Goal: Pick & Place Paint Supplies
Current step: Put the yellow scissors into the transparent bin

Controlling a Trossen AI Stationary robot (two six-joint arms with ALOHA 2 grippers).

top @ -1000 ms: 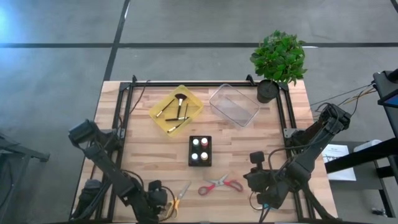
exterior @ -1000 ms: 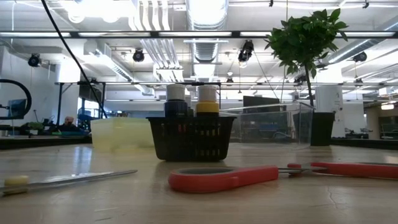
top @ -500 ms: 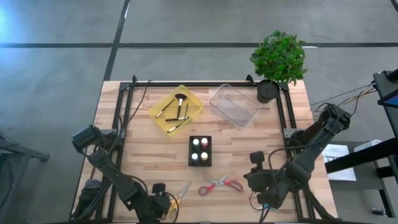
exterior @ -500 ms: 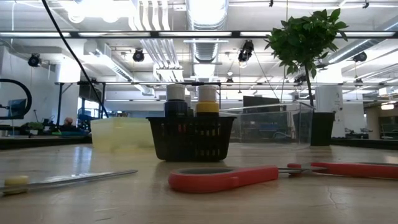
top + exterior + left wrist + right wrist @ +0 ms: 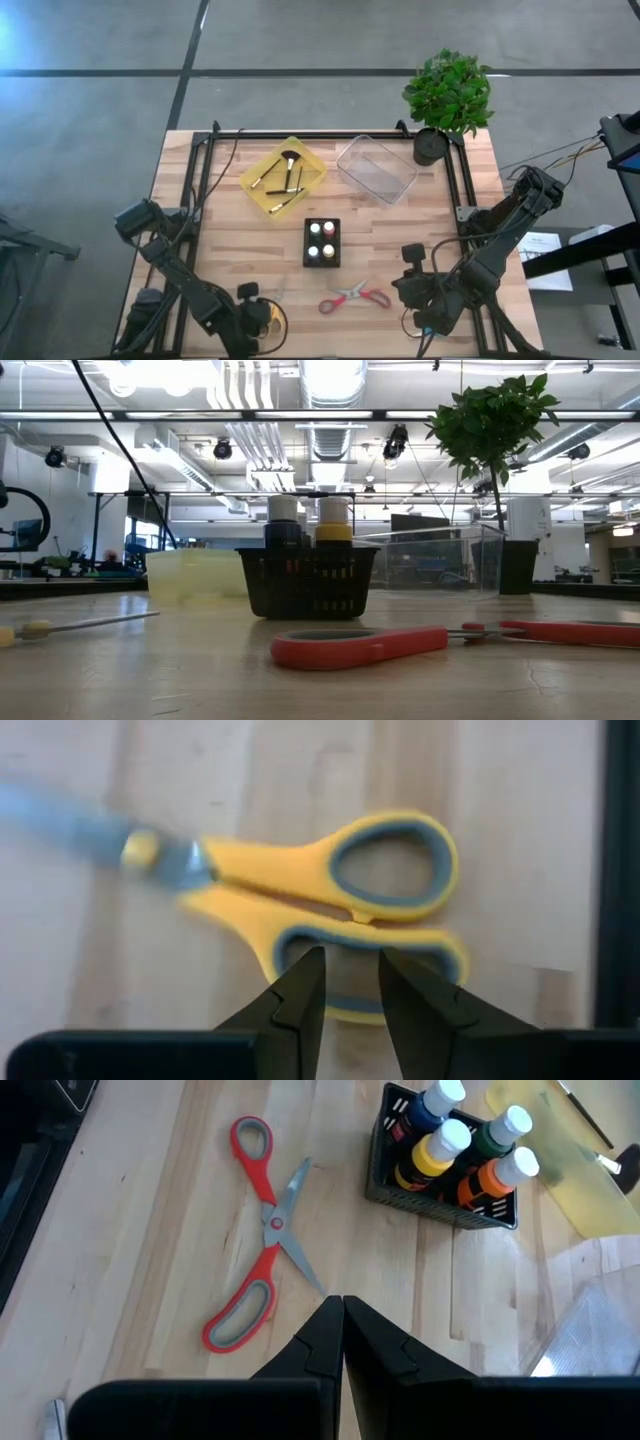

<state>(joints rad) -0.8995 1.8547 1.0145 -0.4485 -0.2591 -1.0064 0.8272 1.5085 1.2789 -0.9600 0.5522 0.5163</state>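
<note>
Wooden planks make up the table, pale and smooth, with a black frame round its edges. Near the front edge on the left side lie the yellow scissors. Their blades are closed into one long thin grey strip, which looks blurry in the left wrist view. Their two round plastic handle loops, yellow with grey inside, sit at the end nearest the left gripper. Its two dark fingers are closed most of the way and sit astride the rim of one loop, not yet gripping it.

The red scissors lie flat near the middle of the front edge. They are spread wide open like an X, with shiny metal blades. The right gripper waits just beside them with its fingers pressed together, holding nothing.

Behind both pairs of scissors stands a black basket with holes in its walls. It holds four little paint bottles standing upright. Farther back a yellow tray holds thin dark brushes, and a see-through box sits beside it. A leafy green plant stands at the far right corner.

Bare wood lies open between the basket and the scissors, and along the left side
</note>
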